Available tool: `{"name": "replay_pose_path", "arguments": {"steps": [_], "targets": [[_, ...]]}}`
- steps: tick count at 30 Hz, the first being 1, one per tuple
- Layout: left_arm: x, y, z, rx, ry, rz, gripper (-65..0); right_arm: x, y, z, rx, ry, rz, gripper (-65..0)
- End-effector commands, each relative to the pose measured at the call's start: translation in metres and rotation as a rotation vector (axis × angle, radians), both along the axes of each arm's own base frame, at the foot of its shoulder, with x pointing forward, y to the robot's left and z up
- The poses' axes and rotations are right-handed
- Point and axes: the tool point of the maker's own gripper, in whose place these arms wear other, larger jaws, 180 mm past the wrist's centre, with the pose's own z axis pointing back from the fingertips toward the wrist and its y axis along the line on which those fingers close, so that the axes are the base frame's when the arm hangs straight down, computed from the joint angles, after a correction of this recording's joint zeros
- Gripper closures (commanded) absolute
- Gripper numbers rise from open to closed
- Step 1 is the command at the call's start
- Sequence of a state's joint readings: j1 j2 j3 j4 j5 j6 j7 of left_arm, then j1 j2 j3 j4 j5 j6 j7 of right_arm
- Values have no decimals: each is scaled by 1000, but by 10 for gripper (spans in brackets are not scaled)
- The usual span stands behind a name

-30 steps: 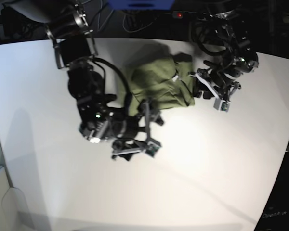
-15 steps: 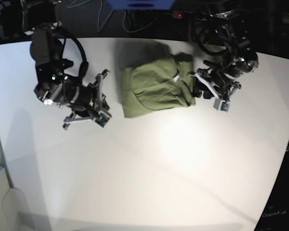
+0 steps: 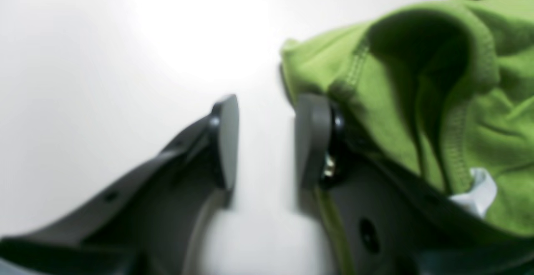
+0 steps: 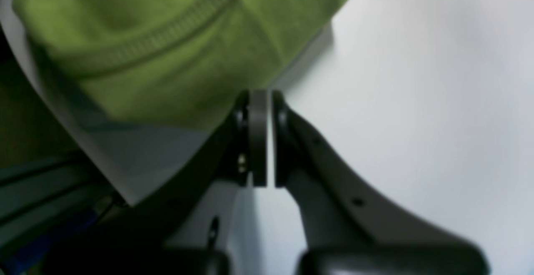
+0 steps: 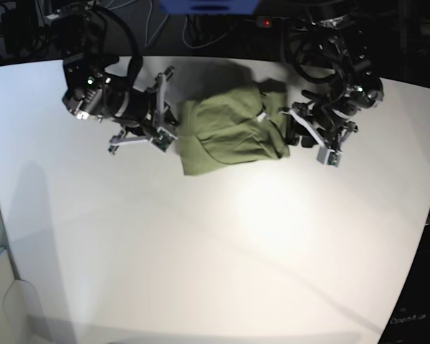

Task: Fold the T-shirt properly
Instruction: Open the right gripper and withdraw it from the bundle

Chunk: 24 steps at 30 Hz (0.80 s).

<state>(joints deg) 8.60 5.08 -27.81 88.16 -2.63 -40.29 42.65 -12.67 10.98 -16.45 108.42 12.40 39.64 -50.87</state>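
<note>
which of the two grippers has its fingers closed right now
The right gripper, at the olive-green cotton T-shirt's edge: its fingers are pressed together with nothing between them. The left gripper shows a clear gap over the white table.

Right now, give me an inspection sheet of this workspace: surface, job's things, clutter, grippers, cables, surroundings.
Surface: white table, bare apart from the garment and the arms.
Job's things: T-shirt, olive green, bunched into a wrinkly folded bundle near the table's far edge; small white tag showing.
Clutter: nothing seen.
Grippers: right gripper shut, at the shirt's edge with no cloth visibly between its jaws; left gripper open beside the shirt's other edge, with bare table between its jaws.
Cables: black cables looped behind the table and along both arms.
Surroundings: dark background, a small red light at the back.
</note>
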Motion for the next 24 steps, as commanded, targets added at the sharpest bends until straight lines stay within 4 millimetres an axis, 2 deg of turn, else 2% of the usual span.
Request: {"name": "replay_pose_path", "arguments": {"steps": [1, 11, 14, 19, 24], "targets": [[-11, 3, -10, 37, 65, -14, -226, 6, 5, 10, 24, -35, 9, -3], [-14, 4, -11, 39, 71, -14, -226, 9, 34, 19, 63, -56, 70, -4], [-14, 4, -12, 39, 73, -14, -226, 7, 37, 16, 63, -48, 80, -6], [-14, 4, -10, 42, 67, -14, -226, 5, 35, -5, 60, 13, 70, -4], [-15, 13, -10, 62, 74, -12, -226, 0, 42, -26, 98, 61, 79, -4]]}}
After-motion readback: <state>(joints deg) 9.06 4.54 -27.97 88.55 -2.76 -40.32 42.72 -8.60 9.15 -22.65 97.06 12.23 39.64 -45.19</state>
